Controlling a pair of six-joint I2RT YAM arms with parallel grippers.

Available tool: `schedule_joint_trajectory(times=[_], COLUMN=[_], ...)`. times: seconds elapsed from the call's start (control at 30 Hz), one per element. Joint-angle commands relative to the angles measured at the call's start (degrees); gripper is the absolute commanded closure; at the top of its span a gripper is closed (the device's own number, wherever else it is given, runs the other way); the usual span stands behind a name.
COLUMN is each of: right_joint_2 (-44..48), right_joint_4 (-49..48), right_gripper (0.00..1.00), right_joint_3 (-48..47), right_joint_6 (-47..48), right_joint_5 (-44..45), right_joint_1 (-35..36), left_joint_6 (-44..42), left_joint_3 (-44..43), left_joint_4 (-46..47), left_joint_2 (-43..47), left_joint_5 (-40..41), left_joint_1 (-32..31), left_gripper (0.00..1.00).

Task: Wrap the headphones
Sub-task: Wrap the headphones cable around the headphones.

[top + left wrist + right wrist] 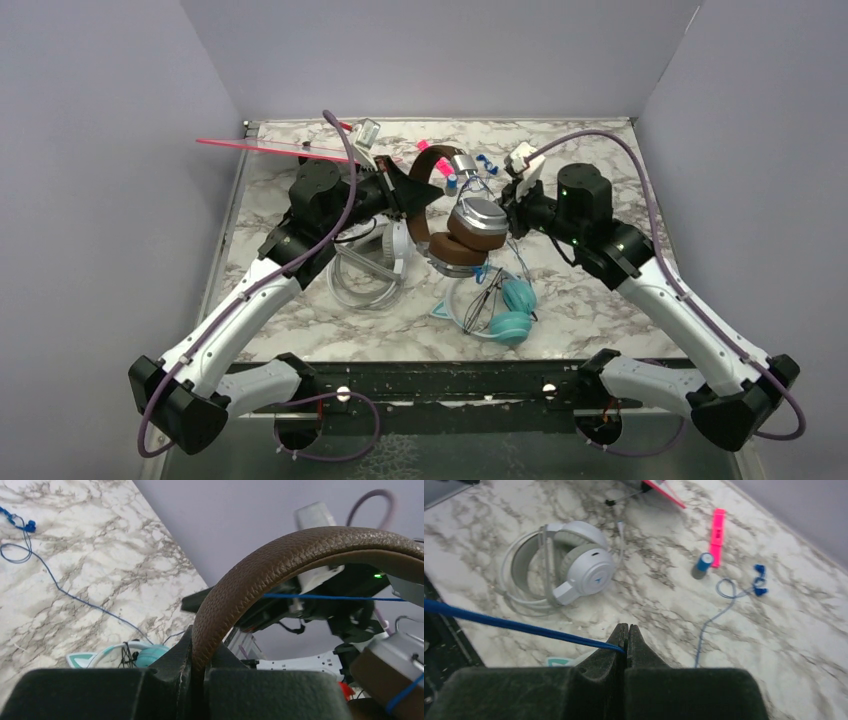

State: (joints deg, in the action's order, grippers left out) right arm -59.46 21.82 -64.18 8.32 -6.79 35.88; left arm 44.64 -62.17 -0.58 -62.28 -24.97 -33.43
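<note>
The brown headphones (470, 235) hang above the middle of the table, their leather headband (280, 560) pinched in my left gripper (199, 655), which is shut on it. Their thin blue cord (499, 621) runs taut to my right gripper (627, 640), shut on the cord just right of the ear cups (512, 205). The cord's far end (736, 587) lies looped on the marble. The white-grey headphones (574, 567) lie flat left of centre (375, 262). The teal cat-ear headphones (508, 310) lie near the front edge, with dark cord bundled at the band (145, 655).
A pink marker (718, 535) and a small blue-capped cylinder (701, 565) lie at the back of the table. A long red strip (260, 147) sticks out at the back left. Grey walls enclose three sides; a black rail (440, 380) runs along the front.
</note>
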Motion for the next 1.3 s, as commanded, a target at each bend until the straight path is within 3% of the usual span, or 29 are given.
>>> schedule_joint_trajectory(times=[0.0,0.23,0.7,1.27], right_joint_2=[-4.8,-10.7,-15.9,-15.4], right_joint_4=[-3.2,-15.6,-51.4,-64.9], right_gripper=[0.99,0.99,0.93,0.90], right_joint_3=[-0.8,-1.4,10.6,18.8], right_joint_6=[-3.8,-15.6,-50.5,-55.3], right_joint_5=[-21.9,-32.7,-34.9,-30.0], right_joint_1=[-2.4,-2.6,-2.5,-1.0], left_joint_6=[4.4,3.2,-2.5,-3.9], left_joint_3=[-4.6,-7.5,-9.7,-14.6], left_joint_4=[9.1,13.9,17.6,19.3], left_joint_2=[1.2,-0.8,-2.1,-5.6], left_joint_5=[5.0,13.5,35.7,47.3], left_joint_1=[0.3,0.3,0.3,0.3], left_gripper=[1.00,1.00,1.00,1.00])
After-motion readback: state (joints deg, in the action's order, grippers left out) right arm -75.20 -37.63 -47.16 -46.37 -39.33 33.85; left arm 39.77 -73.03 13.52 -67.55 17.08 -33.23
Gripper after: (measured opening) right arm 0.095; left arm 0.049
